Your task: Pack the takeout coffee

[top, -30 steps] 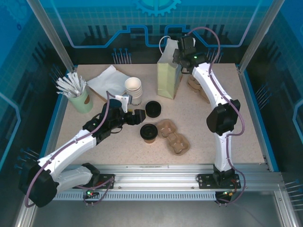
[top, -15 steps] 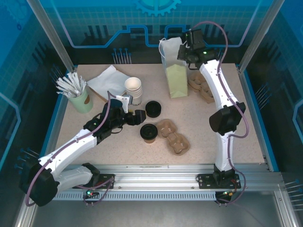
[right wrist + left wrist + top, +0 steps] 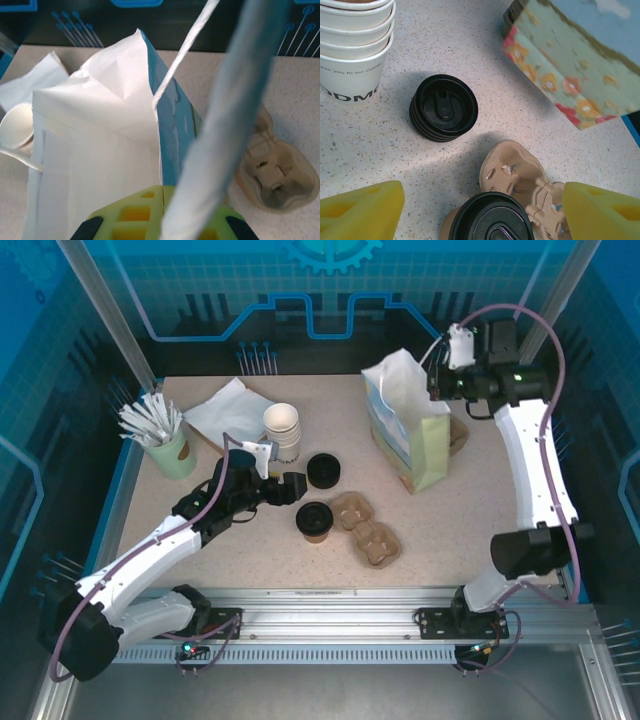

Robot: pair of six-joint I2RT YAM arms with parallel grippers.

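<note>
The takeout coffee (image 3: 315, 521), a tan cup with a black lid, stands mid-table beside the pulp carriers. In the left wrist view the coffee (image 3: 490, 220) sits low between my two yellow fingers (image 3: 362, 210), untouched. My left gripper (image 3: 290, 487) hangs open just behind and left of it. A flowered paper bag (image 3: 412, 438) stands open-topped at the right back. My right gripper (image 3: 438, 390) is shut on its top rim. From the right wrist, the bag's white inside (image 3: 100, 150) gapes below the closed green fingers (image 3: 145, 215), with a twisted handle (image 3: 230, 115) crossing in front.
A stack of loose black lids (image 3: 323, 471) and a stack of white cups (image 3: 283, 431) lie behind the coffee. Pulp carriers (image 3: 366, 530) sit to its right, another carrier (image 3: 275, 175) beside the bag. A cup of stirrers (image 3: 165, 445) and napkins (image 3: 225, 410) are back left.
My right arm has swung the paper bag from the back centre to the right and nearer the front, turning it. The left arm has hardly moved.
</note>
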